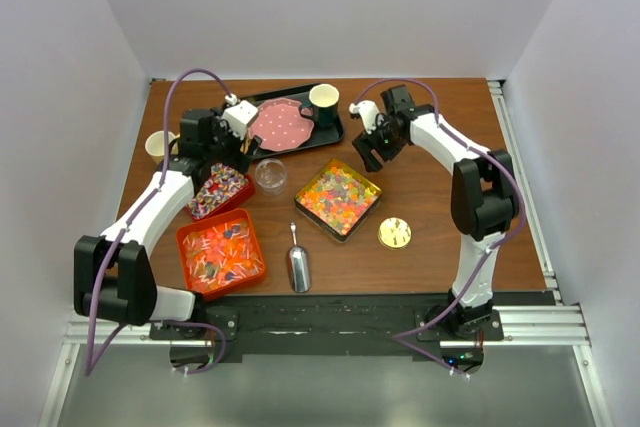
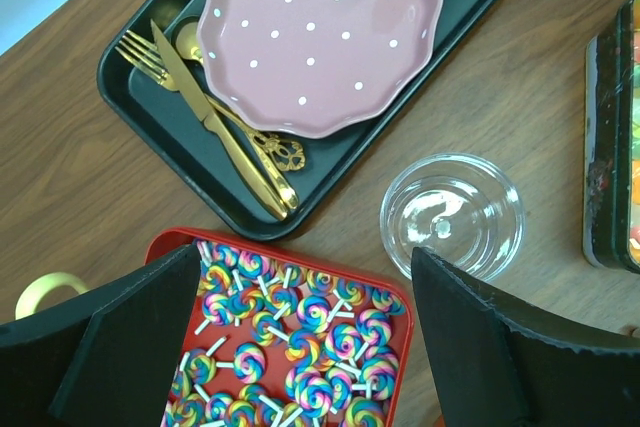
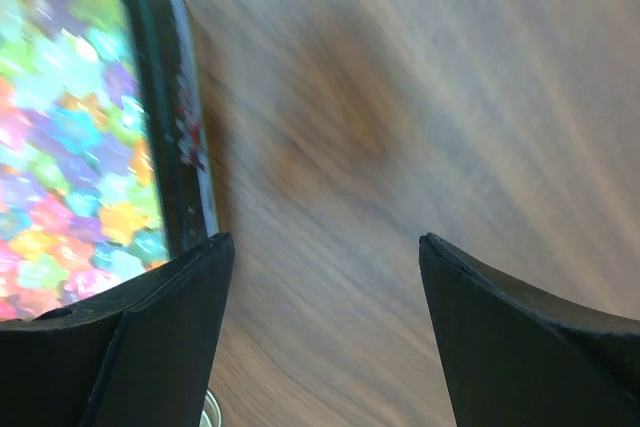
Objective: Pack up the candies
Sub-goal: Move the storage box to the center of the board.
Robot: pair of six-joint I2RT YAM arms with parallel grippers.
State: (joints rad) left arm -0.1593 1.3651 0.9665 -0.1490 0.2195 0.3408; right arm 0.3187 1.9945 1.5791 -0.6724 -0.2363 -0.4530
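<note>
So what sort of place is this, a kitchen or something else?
Probably a robotics lab test booth, not a kitchen: plain white walls box in a single wooden table, two robot arms are bolted to a metal rail at its edge, and the candies sit in neatly staged trays.

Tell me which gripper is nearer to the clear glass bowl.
Left. The left gripper hovers close beside the glass bowl, over the lollipop tray. The right gripper hangs farther off, past the candy tin.
</note>
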